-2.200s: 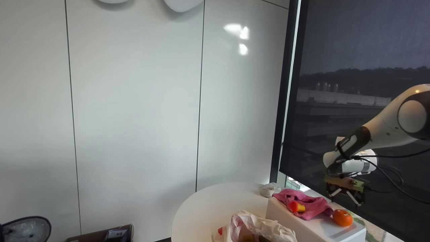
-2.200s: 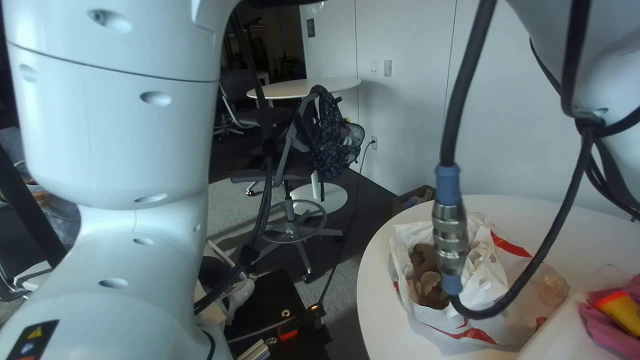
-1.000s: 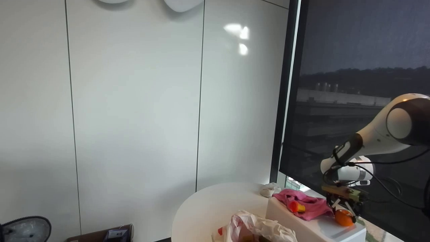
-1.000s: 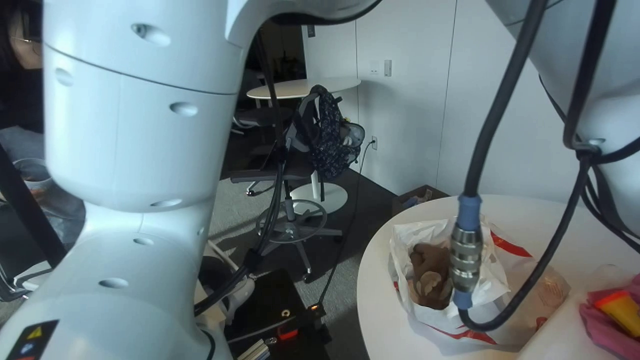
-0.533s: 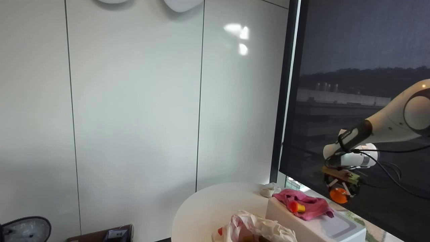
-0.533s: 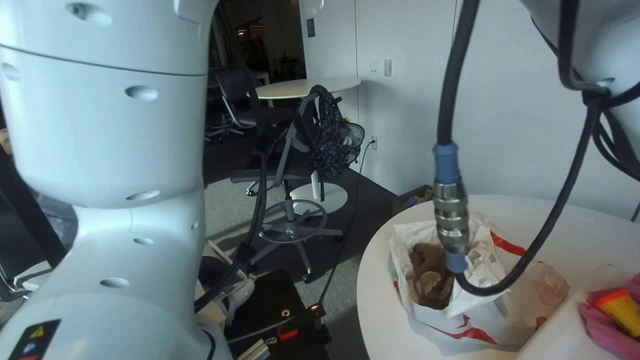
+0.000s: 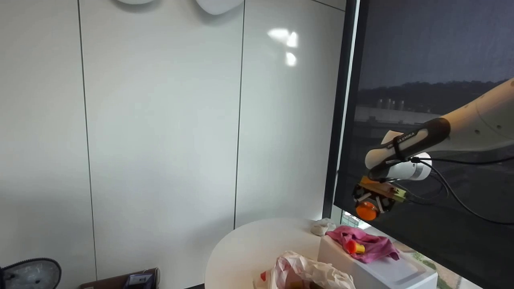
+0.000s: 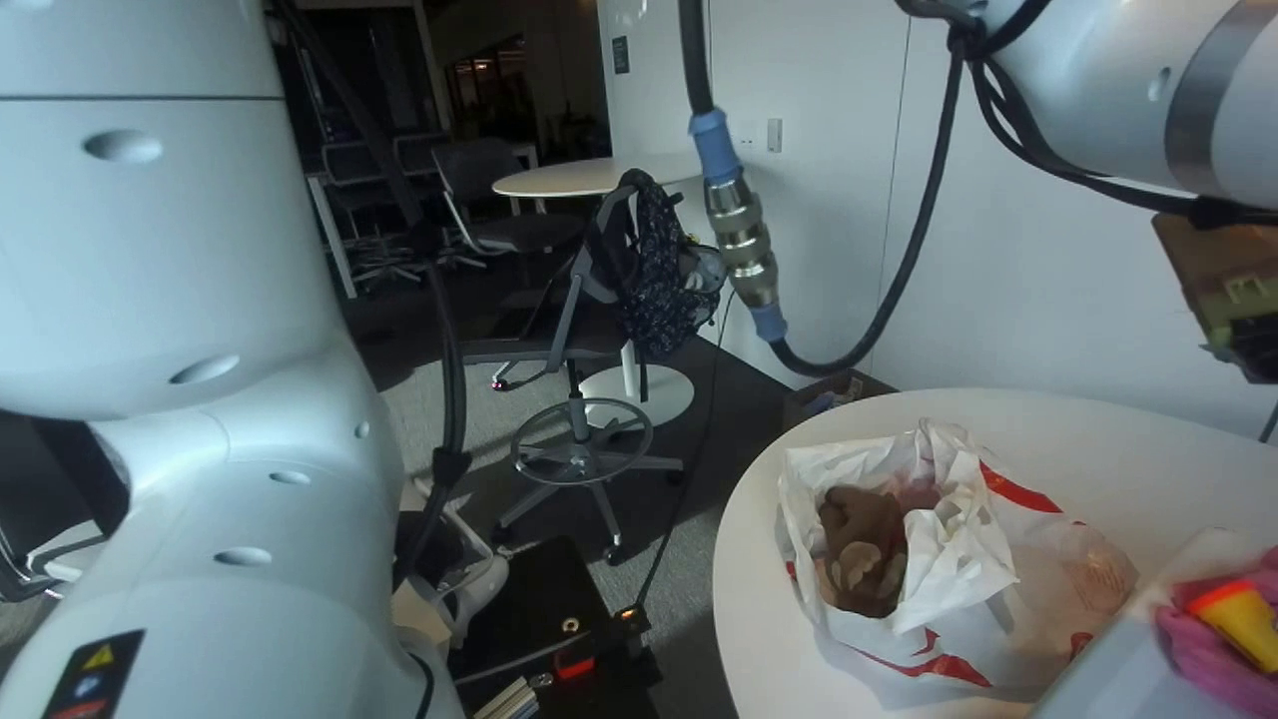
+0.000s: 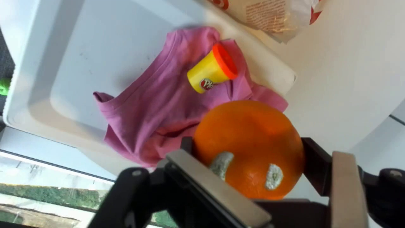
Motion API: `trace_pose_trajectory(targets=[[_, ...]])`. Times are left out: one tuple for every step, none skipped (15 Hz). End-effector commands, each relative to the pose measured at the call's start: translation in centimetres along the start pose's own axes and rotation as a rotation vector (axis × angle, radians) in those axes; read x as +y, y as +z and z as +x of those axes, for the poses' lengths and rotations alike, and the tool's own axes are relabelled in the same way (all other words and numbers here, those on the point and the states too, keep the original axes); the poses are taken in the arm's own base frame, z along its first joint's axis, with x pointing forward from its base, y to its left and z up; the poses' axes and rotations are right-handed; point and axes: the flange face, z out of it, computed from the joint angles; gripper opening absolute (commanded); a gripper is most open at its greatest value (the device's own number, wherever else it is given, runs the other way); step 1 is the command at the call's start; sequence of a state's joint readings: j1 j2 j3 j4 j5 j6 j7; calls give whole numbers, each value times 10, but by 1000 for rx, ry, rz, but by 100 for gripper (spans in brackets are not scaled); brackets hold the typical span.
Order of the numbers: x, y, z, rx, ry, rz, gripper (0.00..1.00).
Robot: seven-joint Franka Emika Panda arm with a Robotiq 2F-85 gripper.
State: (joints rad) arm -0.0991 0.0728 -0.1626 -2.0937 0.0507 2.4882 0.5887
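My gripper is shut on an orange round fruit with whitish patches, one finger on each side. In an exterior view the gripper holds the fruit in the air above a pink cloth. The cloth lies on a white box with a recessed top. On the cloth lies a yellow tub with a red lid, tipped on its side; it also shows in both exterior views. The fingers and fruit are out of view in an exterior view.
A white plastic bag with red print stands on the round white table, open, with a brown item inside. A crumpled white item lies behind the box. A dark window screen stands beside the arm.
The gripper came down over the fruit on the box, shut on it and lifted it. It has since moved up and across, from the bare end of the box to above the pink cloth.
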Motion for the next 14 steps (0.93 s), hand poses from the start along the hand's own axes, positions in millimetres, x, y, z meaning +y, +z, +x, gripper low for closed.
trace_pose_trajectory(targets=[[-32,7,-68,-93,-169,61,58],[-41,17,-88,-132,-214,68,58],[-48,24,-106,-175,-259,76,58],[-55,37,-125,-216,-306,79,58],[-60,46,-140,-252,-354,82,58],[-65,59,-158,-285,-405,79,58],[-68,68,-173,-322,-453,76,58],[-73,79,-189,-359,-502,73,58],[-77,91,-204,-401,-547,65,58],[-81,101,-217,-434,-597,63,58],[-85,114,-229,-454,-630,57,58],[-88,125,-238,-471,-652,50,58],[-91,139,-247,-480,-666,37,58],[-94,152,-254,-495,-678,22,58]])
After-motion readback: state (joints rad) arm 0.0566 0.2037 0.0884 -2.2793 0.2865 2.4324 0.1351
